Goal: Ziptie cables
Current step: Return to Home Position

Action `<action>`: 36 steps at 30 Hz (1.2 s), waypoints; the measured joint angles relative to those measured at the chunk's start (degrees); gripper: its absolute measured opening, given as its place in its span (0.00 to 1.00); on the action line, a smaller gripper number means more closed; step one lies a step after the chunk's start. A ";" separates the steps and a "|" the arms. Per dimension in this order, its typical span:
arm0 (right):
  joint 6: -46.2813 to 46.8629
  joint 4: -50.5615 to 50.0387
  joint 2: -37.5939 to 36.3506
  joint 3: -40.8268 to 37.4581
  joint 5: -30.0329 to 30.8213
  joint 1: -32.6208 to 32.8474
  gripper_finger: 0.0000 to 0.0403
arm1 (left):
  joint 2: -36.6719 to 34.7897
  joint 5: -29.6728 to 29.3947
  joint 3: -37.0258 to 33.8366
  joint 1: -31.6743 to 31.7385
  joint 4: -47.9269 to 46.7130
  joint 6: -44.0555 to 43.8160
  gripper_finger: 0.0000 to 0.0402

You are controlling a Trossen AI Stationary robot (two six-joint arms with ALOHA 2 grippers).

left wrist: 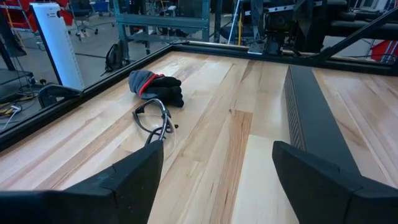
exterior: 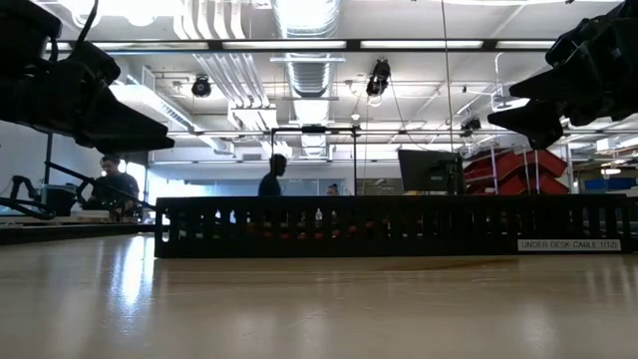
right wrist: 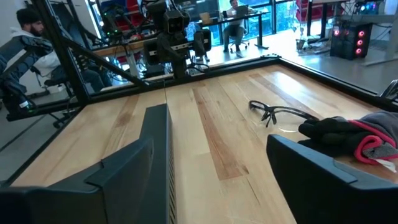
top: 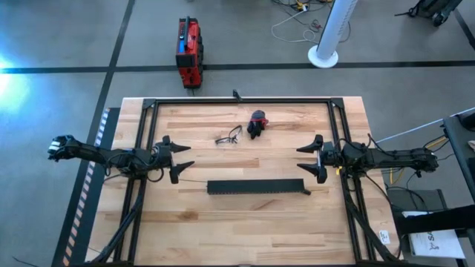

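Observation:
Cables run along both arms and lie on the floor beyond the table. A very thin black strip, the ziptie [top: 194, 180], lies flat on the wooden table off the left end of a black slotted duct; the right wrist view shows the ziptie [right wrist: 165, 93] beyond the duct's far end. My left gripper [top: 191, 156] hovers open at the table's left side, pointing toward the middle, its fingers [left wrist: 134, 177] apart with nothing between them. My right gripper [top: 299, 158] hovers open at the right side, facing it, also holding nothing [right wrist: 208, 168].
The long black slotted duct [top: 257, 187] lies across the table's middle between the two grippers. A red-and-black glove [top: 257, 124] and safety glasses [top: 229, 136] lie toward the far edge. A black frame [top: 237, 100] borders the table. People sit and stand in the room beyond [exterior: 270, 178].

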 joint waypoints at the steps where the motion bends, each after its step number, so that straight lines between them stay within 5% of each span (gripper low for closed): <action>1: -0.02 0.00 0.00 0.00 0.00 0.00 0.74 | 0.00 0.00 0.00 0.00 -0.01 0.00 0.72; 22: -0.07 0.00 0.00 0.00 0.00 0.00 0.67 | 0.00 0.01 0.02 0.00 0.01 0.00 0.68; 36: -0.09 0.02 0.00 0.00 0.00 0.00 0.74 | 0.00 0.01 0.02 0.00 0.01 0.00 0.68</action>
